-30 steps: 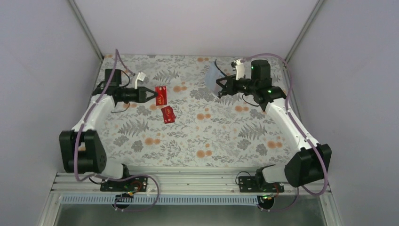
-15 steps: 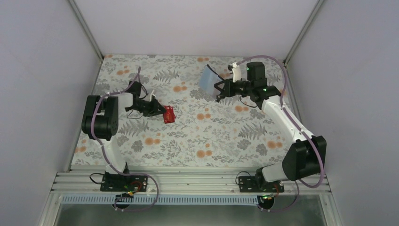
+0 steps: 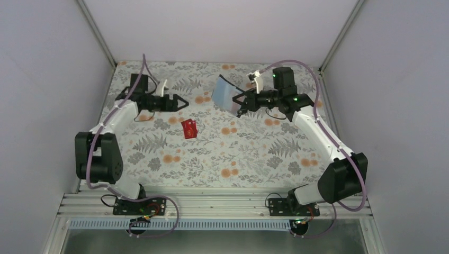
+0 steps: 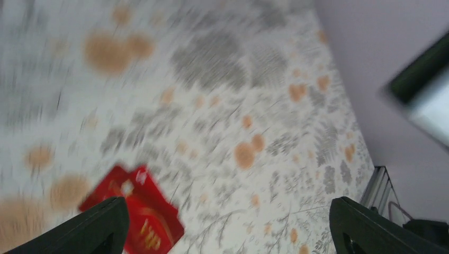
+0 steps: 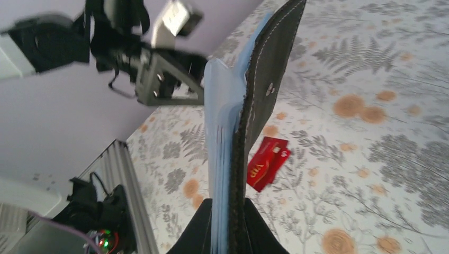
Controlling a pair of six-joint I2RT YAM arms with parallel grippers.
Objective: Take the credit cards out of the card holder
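Note:
Two red credit cards (image 3: 189, 128) lie overlapped on the floral cloth, left of centre. They also show in the left wrist view as blurred red credit cards (image 4: 135, 211) by my lower-left finger. My left gripper (image 3: 181, 102) hovers open and empty, beyond and left of them; its fingers (image 4: 100, 225) stand wide apart. My right gripper (image 3: 241, 103) is shut on the card holder (image 3: 225, 95), held up in the air with its light blue inner face showing. In the right wrist view the card holder (image 5: 262, 90) stands on edge between the jaws, black outside, above the credit cards (image 5: 267, 161).
The floral cloth (image 3: 254, 153) covers the table. Grey walls and metal posts close in the back and sides. An aluminium rail (image 3: 212, 203) with both arm bases runs along the near edge.
My left gripper carried a red card to the other one, opened, let it go, then drew back. The right arm shifted the holder leftward.

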